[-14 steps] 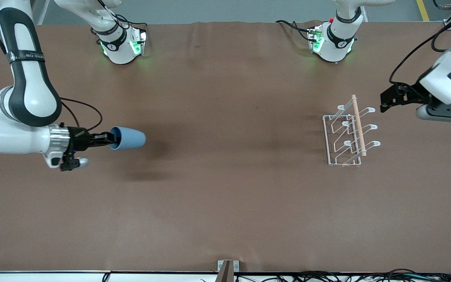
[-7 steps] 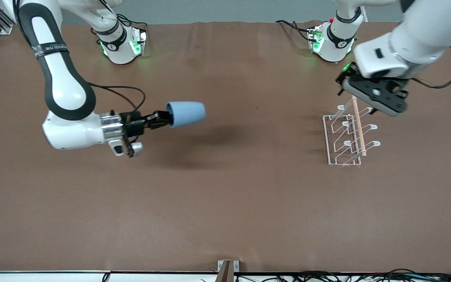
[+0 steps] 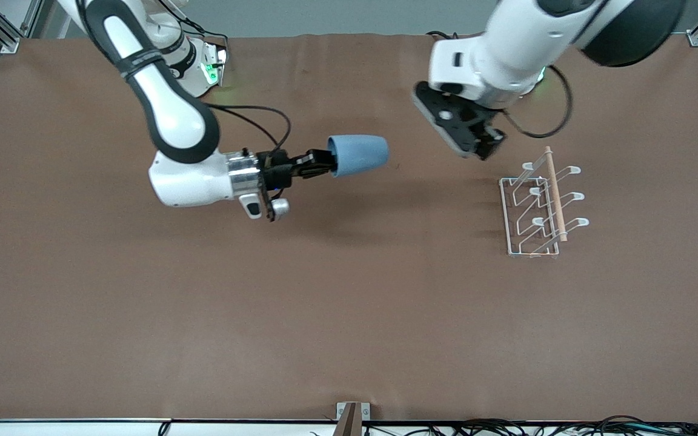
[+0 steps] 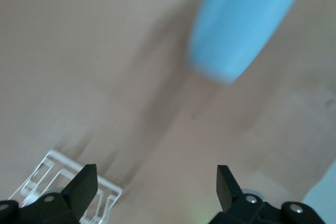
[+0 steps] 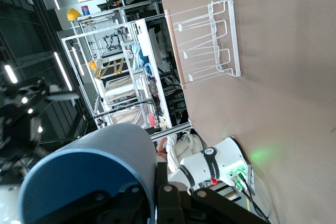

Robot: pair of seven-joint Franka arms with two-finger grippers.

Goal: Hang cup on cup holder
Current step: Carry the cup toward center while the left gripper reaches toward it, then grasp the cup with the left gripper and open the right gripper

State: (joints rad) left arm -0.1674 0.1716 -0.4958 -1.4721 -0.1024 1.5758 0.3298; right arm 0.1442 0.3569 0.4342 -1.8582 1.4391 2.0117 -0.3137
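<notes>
The blue-grey cup [image 3: 358,155] hangs on its side in the air over the middle of the table, its closed end toward the rack. My right gripper [image 3: 320,163] is shut on its rim, one finger inside. The right wrist view shows the cup [image 5: 89,177] close up. The white wire cup holder [image 3: 537,209] with its wooden rod stands toward the left arm's end of the table and also shows in the right wrist view [image 5: 207,40]. My left gripper [image 3: 486,147] is open and empty, up in the air between cup and rack. The left wrist view shows the blurred cup [image 4: 247,19] and a rack corner [image 4: 58,177].
The brown table cover [image 3: 325,303] spans the view. The right arm's base [image 3: 188,63] stands at the table's back edge. A small metal bracket [image 3: 352,413] and cables lie along the edge nearest the front camera.
My right arm has carried the cup from its own end of the table to over the middle. My left arm has swung from over the rack toward the cup.
</notes>
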